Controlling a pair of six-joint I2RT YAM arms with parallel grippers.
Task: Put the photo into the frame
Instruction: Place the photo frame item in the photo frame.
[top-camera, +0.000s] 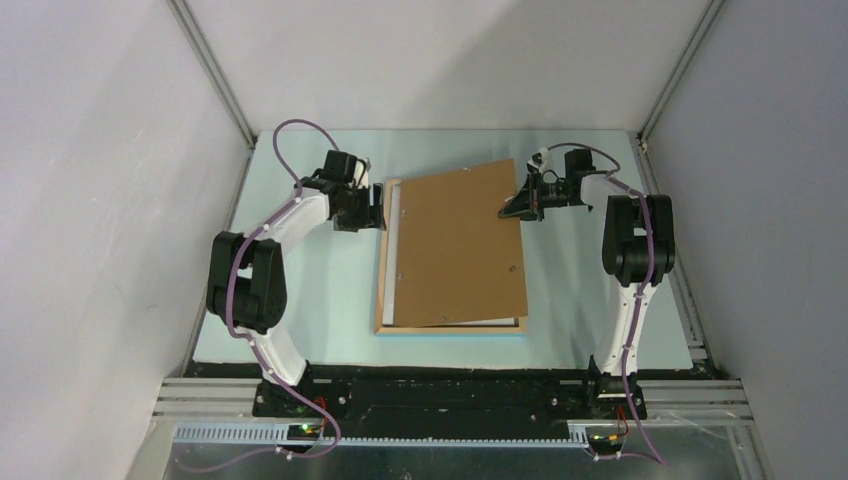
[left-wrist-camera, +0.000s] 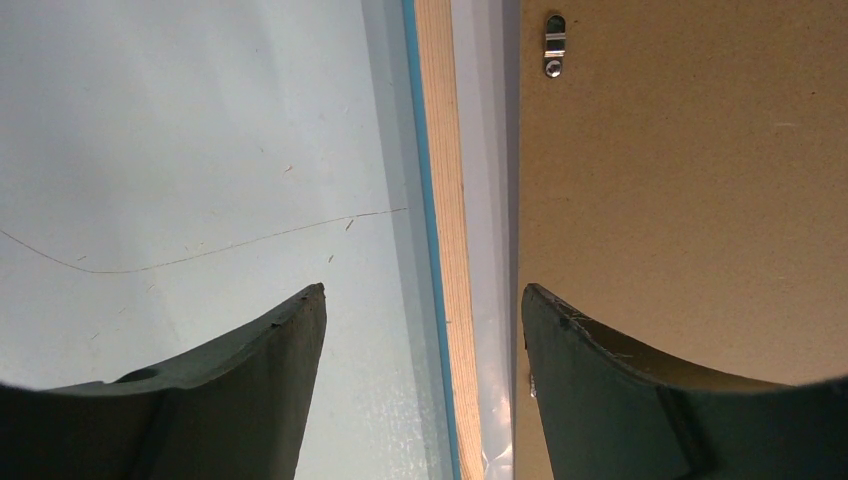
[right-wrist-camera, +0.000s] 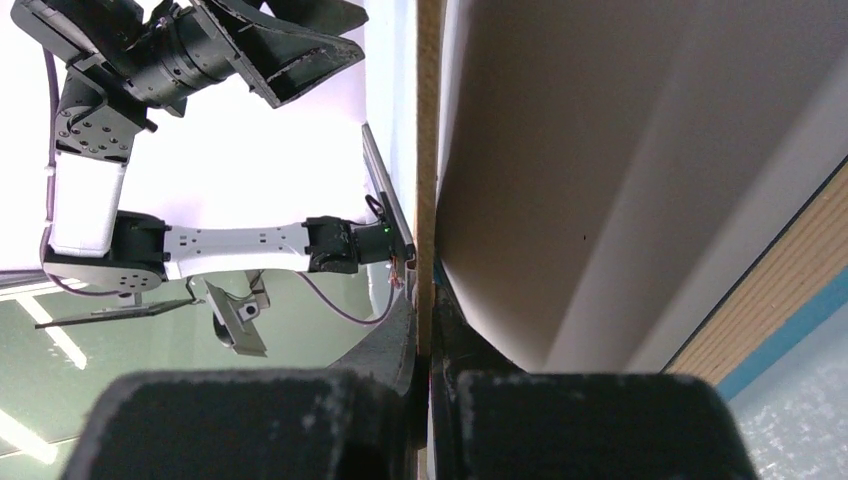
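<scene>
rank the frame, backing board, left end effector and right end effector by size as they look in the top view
1. frame and backing board: nearly alike; the tilted board hides much of the frame, so no firm order.
2. left end effector and right end effector: far smaller, alike.

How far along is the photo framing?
Done: the light-wood frame lies face down, a white sheet inside it, maybe the photo. In hand: the right gripper pinches the brown backing board, askew on top; the open left gripper straddles the frame's left rail. Left: seating the board.
</scene>
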